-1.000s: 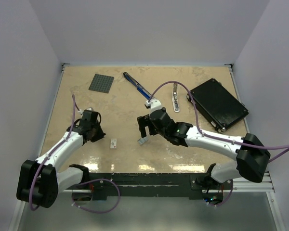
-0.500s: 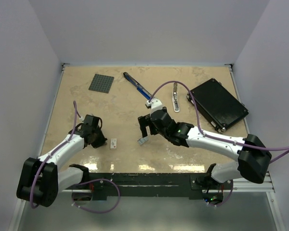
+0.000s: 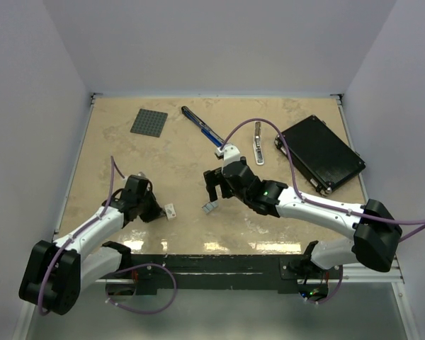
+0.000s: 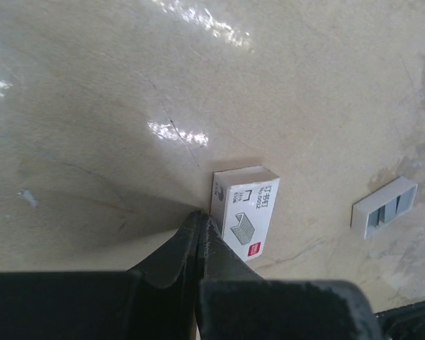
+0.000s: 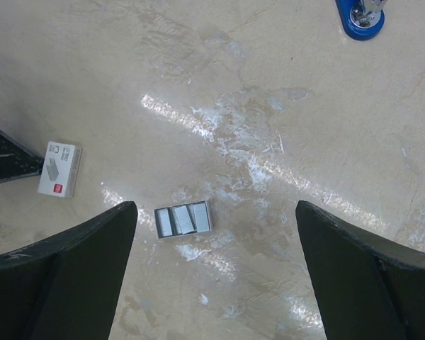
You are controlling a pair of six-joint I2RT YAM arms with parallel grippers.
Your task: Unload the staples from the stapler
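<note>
The blue stapler [image 3: 202, 129] lies at the back middle of the table; its blue end shows in the right wrist view [image 5: 360, 18]. Grey staples [image 5: 183, 218] lie as short strips in a small white tray [image 3: 210, 207], also seen in the left wrist view [image 4: 384, 207]. My right gripper [image 3: 211, 190] is open and empty, hovering over the tray, its fingers [image 5: 92, 248] on either side of it. My left gripper [image 4: 200, 217] is shut and empty, its tips touching the left edge of a small white staple box [image 4: 244, 212].
The white staple box [image 3: 171, 210] lies left of the tray and shows in the right wrist view [image 5: 58, 168]. A white-and-silver tool [image 3: 258, 142], a black flat case [image 3: 320, 152] and a grey studded plate [image 3: 149, 122] lie at the back.
My left gripper has moved right and toward the near edge, up against the white box, which has shifted slightly. The right arm has hardly moved.
</note>
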